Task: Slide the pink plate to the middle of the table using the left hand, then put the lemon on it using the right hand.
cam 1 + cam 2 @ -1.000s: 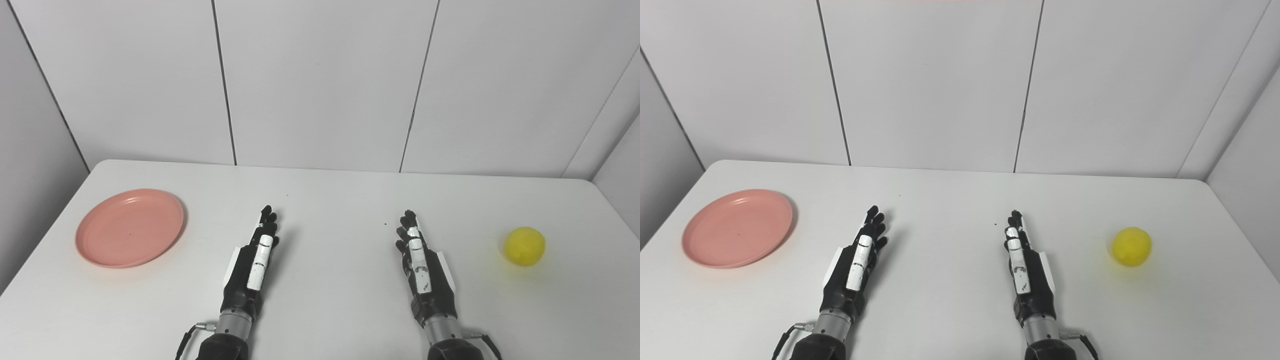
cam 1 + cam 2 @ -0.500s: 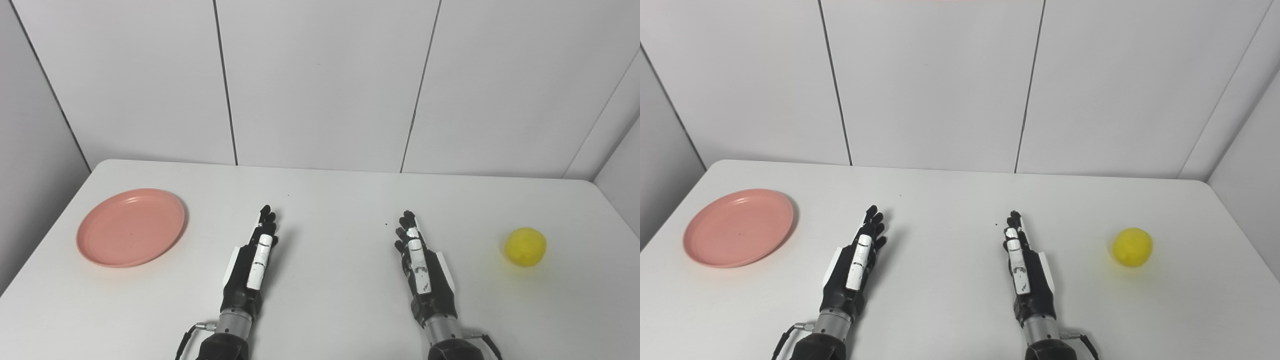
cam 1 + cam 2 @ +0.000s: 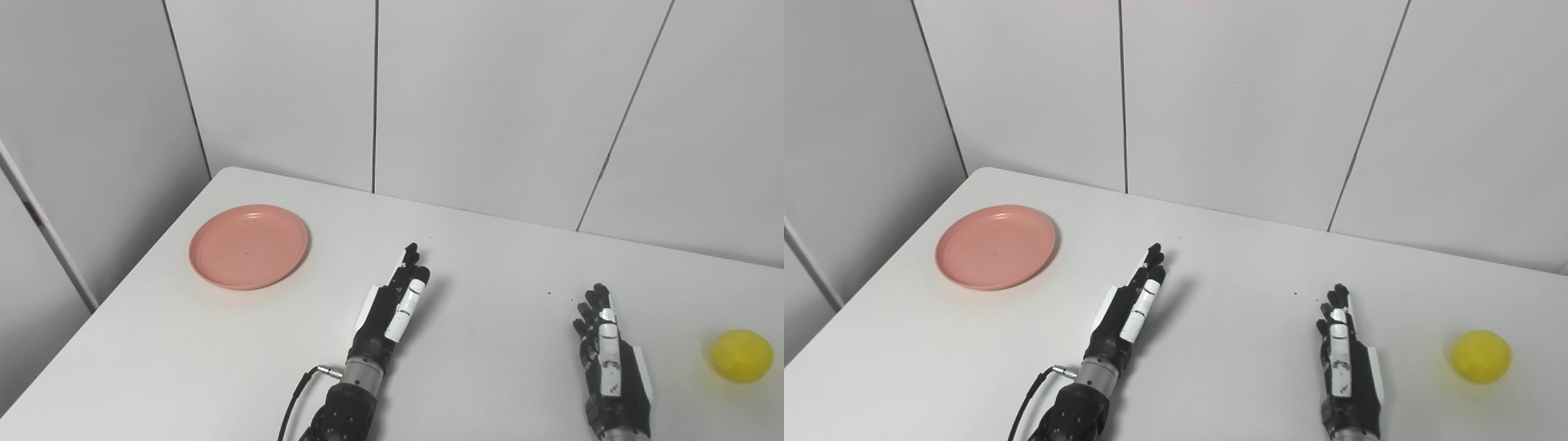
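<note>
Held edge-on, both empty w/ fingers extended: left robot hand (image 3: 392, 312), right robot hand (image 3: 606, 367); pink plate (image 3: 248, 246) far left

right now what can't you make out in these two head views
- Right robot hand: wrist and arm cut off by the bottom edge in both views.
- Left robot hand: seen edge-on, so what is under it is hidden.
- Lemon: its far side and its contact with the table are hidden by the lemon itself.
- Pink plate: a dark speck near its centre is too small to identify.
</note>
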